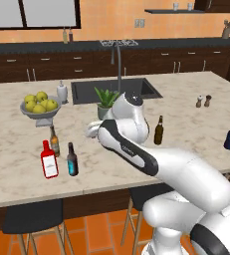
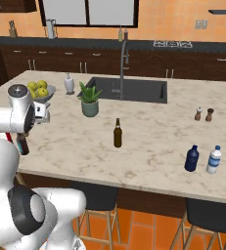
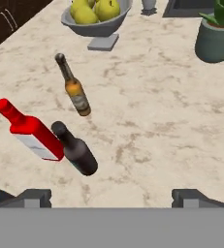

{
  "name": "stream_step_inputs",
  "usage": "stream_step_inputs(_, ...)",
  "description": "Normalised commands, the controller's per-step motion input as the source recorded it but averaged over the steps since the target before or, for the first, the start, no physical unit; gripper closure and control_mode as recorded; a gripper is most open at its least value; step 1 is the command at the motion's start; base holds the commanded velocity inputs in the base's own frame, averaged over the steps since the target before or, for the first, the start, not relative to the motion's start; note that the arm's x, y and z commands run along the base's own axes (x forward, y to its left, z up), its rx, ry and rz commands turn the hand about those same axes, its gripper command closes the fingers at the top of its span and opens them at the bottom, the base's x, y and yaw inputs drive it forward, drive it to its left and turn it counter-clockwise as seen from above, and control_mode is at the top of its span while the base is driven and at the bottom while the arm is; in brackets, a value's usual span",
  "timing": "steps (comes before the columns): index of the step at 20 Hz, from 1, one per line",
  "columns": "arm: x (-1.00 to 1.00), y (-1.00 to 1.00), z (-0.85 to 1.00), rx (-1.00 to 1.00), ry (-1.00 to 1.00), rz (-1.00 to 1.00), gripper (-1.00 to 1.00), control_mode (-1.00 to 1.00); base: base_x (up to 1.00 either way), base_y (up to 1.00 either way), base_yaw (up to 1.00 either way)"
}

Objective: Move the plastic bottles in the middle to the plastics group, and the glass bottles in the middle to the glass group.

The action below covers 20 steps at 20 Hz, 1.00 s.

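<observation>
One amber-brown bottle stands mid-worktop, at 3 o'clock from our gripper, which is spread and empty. Swinging across could topple the black bottle beside the red bottle.

A home kitchen; a marble-topped island carries a dark inset sink with a tall curved tap; dark wood cabinets with metal handles line the orange back wall; a gas hob sits on the far counter; a bowl of yellow-green fruit, a potted plant, and salt and pepper shakers stand about; black stools tuck under the island; terracotta floor tiles.
</observation>
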Motion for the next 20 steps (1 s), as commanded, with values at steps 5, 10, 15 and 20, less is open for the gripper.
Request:
stream_step_inputs(5,-0.23,-0.91,0.27,0.08,0.04,-0.01,-1.00,-1.00,0.00,0.00,0.00)
stream_step_inputs(10,-0.10,-0.97,0.17,0.06,0.09,-0.08,-1.00,-1.00,0.00,0.00,0.00)
stream_step_inputs(15,-0.04,-0.99,0.16,0.05,0.15,-0.11,-1.00,-1.00,0.00,0.00,0.00)
stream_step_inputs(20,0.08,-0.86,0.01,0.00,0.11,-0.22,-1.00,-1.00,0.00,0.00,0.00)
